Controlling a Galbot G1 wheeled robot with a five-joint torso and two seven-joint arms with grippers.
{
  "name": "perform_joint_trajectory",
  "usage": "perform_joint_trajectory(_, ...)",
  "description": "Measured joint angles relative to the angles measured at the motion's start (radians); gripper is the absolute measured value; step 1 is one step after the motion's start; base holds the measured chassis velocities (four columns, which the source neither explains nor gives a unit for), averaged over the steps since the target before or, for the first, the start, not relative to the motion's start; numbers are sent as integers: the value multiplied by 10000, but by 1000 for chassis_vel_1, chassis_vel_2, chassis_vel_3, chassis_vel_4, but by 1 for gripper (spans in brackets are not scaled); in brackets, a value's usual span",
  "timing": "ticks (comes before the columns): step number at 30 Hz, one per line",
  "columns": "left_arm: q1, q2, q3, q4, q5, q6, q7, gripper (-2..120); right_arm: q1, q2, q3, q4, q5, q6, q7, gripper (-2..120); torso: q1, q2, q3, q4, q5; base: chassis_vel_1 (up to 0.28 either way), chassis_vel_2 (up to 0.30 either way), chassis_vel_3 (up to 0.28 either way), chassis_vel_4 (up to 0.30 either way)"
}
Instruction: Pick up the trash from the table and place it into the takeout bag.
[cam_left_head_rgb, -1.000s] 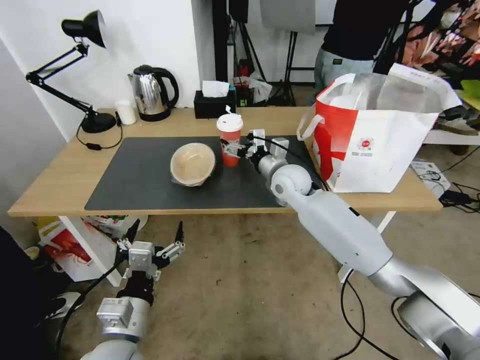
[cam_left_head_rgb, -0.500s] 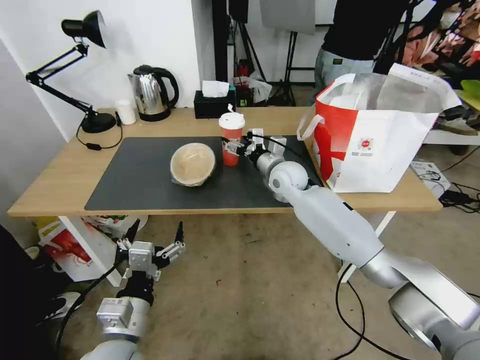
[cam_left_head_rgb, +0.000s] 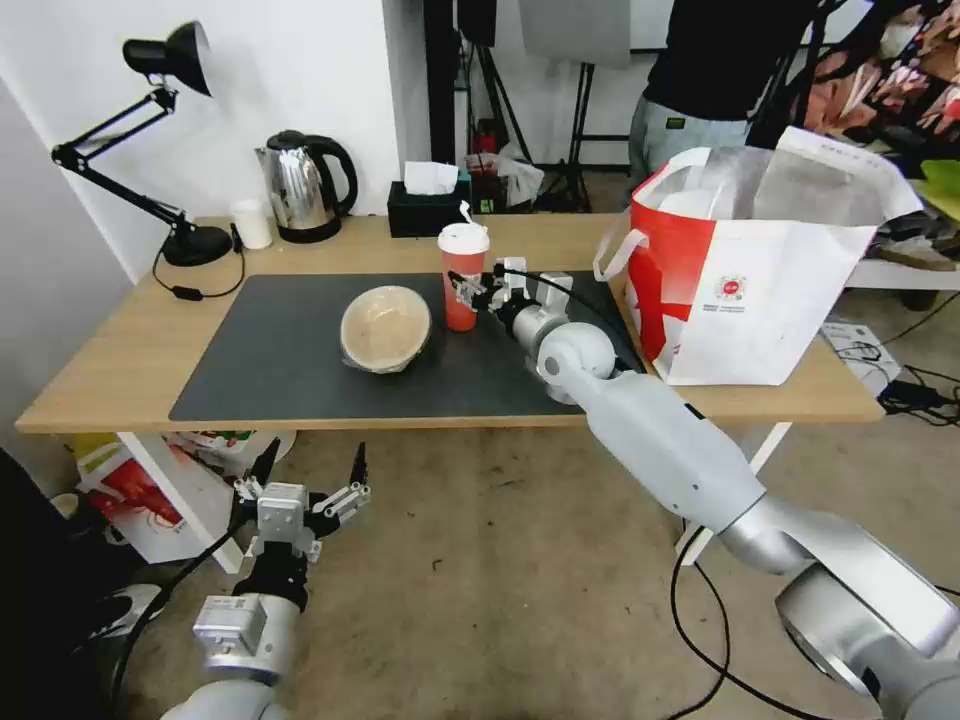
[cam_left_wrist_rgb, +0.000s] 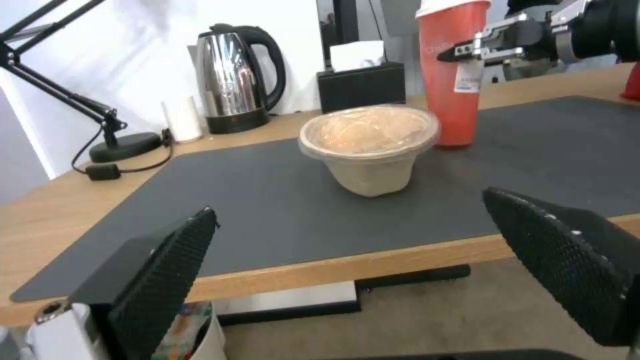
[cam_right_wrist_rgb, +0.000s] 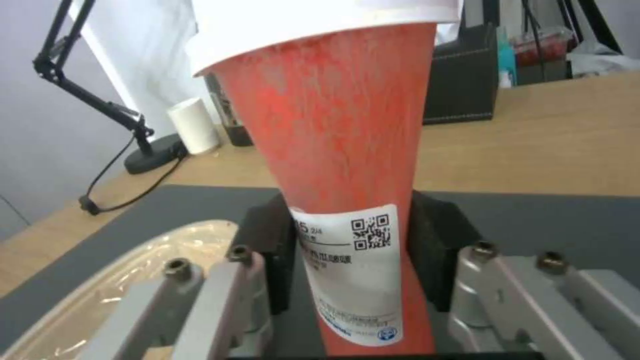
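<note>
Head view had the bag (cam_left_head_rgb: 760, 300) standing open at the right end of the table (cam_left_head_rgb: 120, 360), its silvery lining showing and a white bowl (cam_left_head_rgb: 700, 203) sitting inside near the red side panel. On the mat (cam_left_head_rgb: 280, 370) stood a tan bowl (cam_left_head_rgb: 385, 327), sealed under a clear film lid with something pale and blurry beneath it, and just beside it the cup (cam_left_head_rgb: 462, 275), tall, red, tapering toward its base, capped with a white lid. From the right wrist camera the cup (cam_right_wrist_rgb: 340, 150) carried a white printed label with a QR code low on its side. The right gripper (cam_left_head_rgb: 470, 291) was closing around the cup, one black pad on each side of it at label height. The left gripper (cam_left_head_rgb: 305, 470) hung low in front of the table edge, well apart from everything, its jaws spread wide. Behind the mat stood a kettle (cam_left_head_rgb: 305, 185), a tissue box (cam_left_head_rgb: 428, 205), a small white cup (cam_left_head_rgb: 251, 223) and a black lamp (cam_left_head_rgb: 150, 150).
</note>
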Motion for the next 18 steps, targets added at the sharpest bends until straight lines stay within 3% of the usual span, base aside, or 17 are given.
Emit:
perform_joint_trajectory(8, 0, 0, 0, 0, 0, 0, 0, 100, 15, -108, -2, 132, 37, -4, -23, 20, -1, 1, 0, -1, 0, 0, 0, 0, 0)
perform_joint_trajectory(10, 0, 0, 0, 0, 0, 0, 0, 100, 8, -188, 14, 312, 64, -5, -25, 11, 0, 0, 1, -1, 1, 0, 0, 0, 0)
perform_joint_trajectory(18, 0, 0, 0, 0, 0, 0, 0, 100, 600, -736, 283, 1438, 488, -12, 132, 7, 0, 0, 2, -1, 2, 0, 0, 0, 0)
